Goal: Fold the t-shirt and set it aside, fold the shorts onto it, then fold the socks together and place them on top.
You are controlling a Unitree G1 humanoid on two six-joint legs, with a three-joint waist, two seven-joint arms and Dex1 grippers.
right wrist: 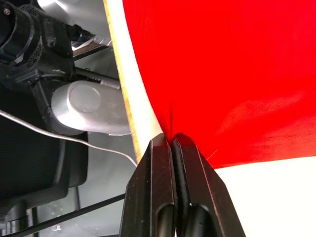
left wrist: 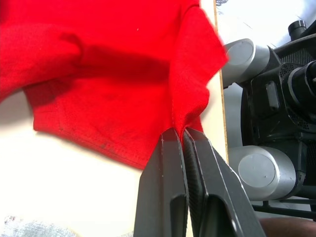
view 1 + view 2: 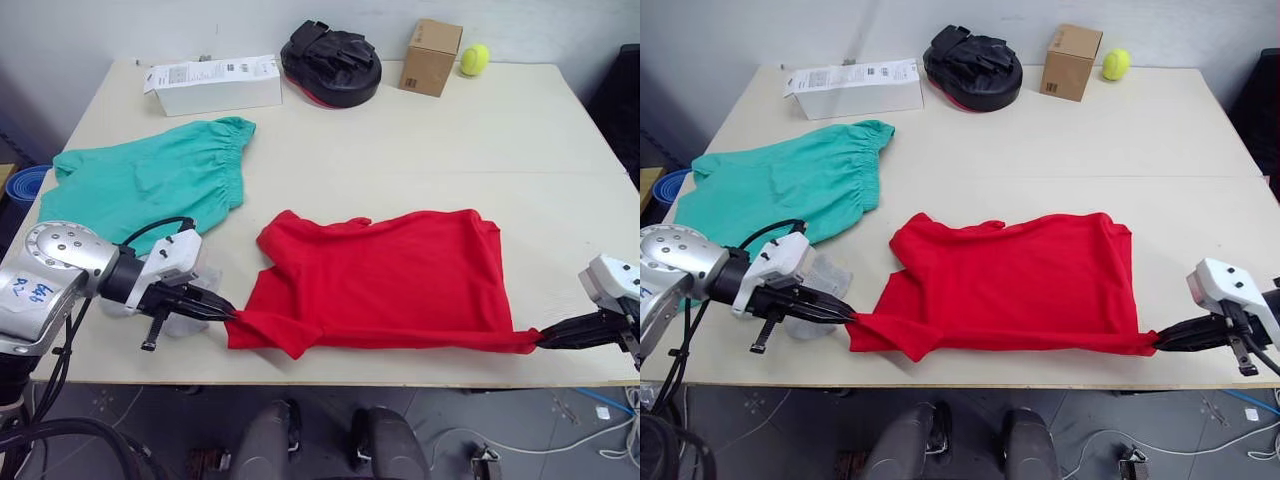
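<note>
The red t-shirt (image 3: pixel 385 275) lies spread across the front middle of the table, its near edge pulled taut between both grippers. My left gripper (image 3: pixel 228 312) is shut on the shirt's near left corner, and the left wrist view shows the fabric (image 2: pixel 190 89) pinched between the fingers. At the near right corner, close to the table's front edge, my right gripper (image 3: pixel 542 342) is shut on the cloth (image 1: pixel 222 74). The teal-green shorts (image 3: pixel 150 180) lie flat at the left. The light grey socks (image 3: pixel 820 280) sit beside my left wrist, partly hidden by it.
Along the table's back edge stand a white box (image 3: pixel 213 84), a black padded mitt (image 3: pixel 330 62), a small cardboard box (image 3: pixel 431 57) and a yellow-green tennis ball (image 3: pixel 475 58). A blue object (image 3: pixel 22 183) sits off the table's left side.
</note>
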